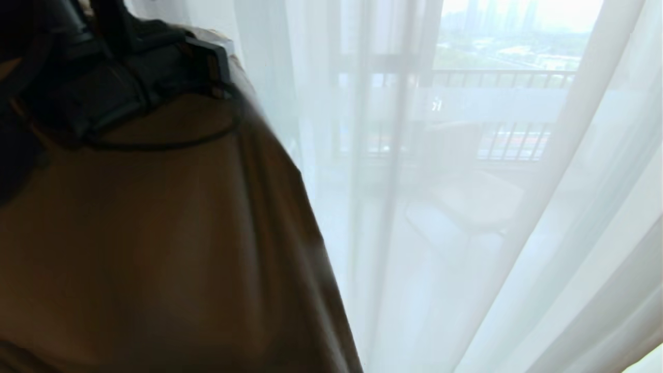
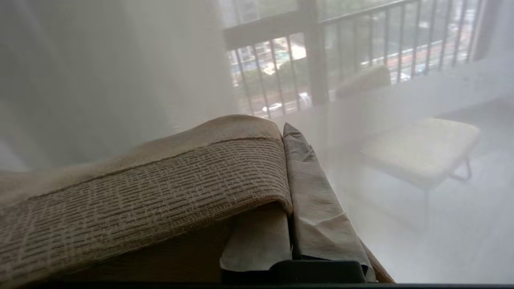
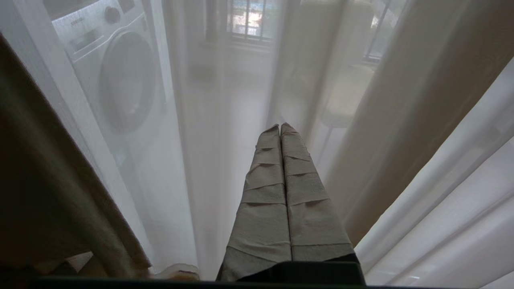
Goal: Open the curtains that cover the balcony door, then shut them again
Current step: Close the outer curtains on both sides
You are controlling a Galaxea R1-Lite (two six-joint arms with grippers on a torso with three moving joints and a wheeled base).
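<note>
Barred balcony railing (image 1: 502, 77), stool (image 2: 421, 148), washing machine (image 3: 116, 76)

Pale balcony floor (image 2: 441, 241), seen hazily through the sheer. A light-topped stool (image 2: 421, 148) on thin metal legs stands on it, near the railing (image 2: 313, 56). In the right wrist view a white washer (image 3: 116, 76) also stands on the floor (image 3: 245, 108), off to one side, well apart from the stool (image 3: 345, 96). Floor looks smooth, light grey; finer detail too hazy to tell.
</note>
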